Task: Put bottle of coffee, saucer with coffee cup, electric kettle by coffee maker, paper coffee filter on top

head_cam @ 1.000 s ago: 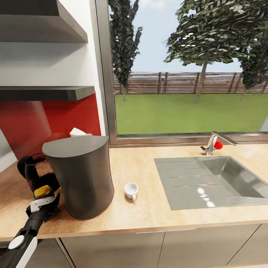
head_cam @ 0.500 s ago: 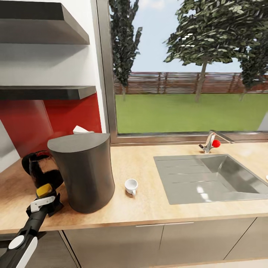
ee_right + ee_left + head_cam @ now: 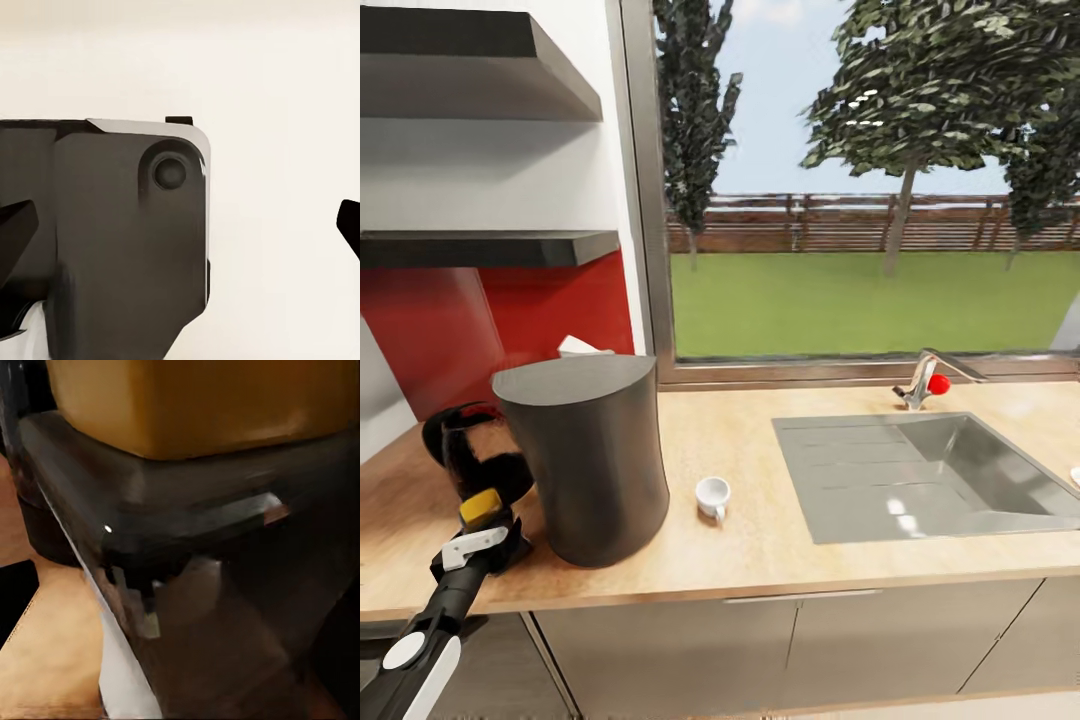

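The bottle of coffee, dark with a yellow-gold cap, stands upright between the open jaws of the left gripper, on the light wood table. The small white coffee cup is standing upright on the table, well apart from these jaws.

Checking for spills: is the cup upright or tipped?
Upright: the cup stands on the countertop, open mouth up.
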Tool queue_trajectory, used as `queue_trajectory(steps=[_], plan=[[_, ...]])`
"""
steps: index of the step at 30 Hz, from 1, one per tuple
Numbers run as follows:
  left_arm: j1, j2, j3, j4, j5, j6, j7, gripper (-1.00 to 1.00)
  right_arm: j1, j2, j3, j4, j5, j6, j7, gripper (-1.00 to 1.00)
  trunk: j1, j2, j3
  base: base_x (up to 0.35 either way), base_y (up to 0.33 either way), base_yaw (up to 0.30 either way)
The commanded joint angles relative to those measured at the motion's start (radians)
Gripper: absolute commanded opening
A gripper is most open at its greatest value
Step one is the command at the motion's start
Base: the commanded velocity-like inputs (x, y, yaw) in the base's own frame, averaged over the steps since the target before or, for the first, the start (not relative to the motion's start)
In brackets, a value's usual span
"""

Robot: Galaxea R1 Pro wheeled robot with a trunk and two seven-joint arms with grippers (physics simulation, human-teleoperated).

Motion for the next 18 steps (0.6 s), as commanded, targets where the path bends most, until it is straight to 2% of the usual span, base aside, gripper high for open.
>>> queue_trajectory(steps=[1, 14, 18], plan=[[-0.001, 0.0, 0.0, 0.0, 0.01, -0.002, -0.006, 1.0, -0.001, 0.0, -0.001, 0.001, 0.001, -0.004, -0.001, 1.0, 0.0, -0.002, -0.002, -0.283, 0.0, 0.0], [-0.001, 0.0, 0.0, 0.0, 0.01, -0.002, -0.006, 1.0, -0.001, 0.0, -0.001, 0.001, 0.001, -0.003, -0.001, 1.0, 0.0, -0.002, -0.002, -0.329, 0.0, 0.0], [-0.001, 0.0, 0.0, 0.0, 0.01, -0.002, -0.006, 1.0, -0.001, 0.0, -0.001, 0.001, 0.001, -0.003, -0.001, 1.0, 0.0, -0.002, -0.002, -0.147, 0.0, 0.0]])
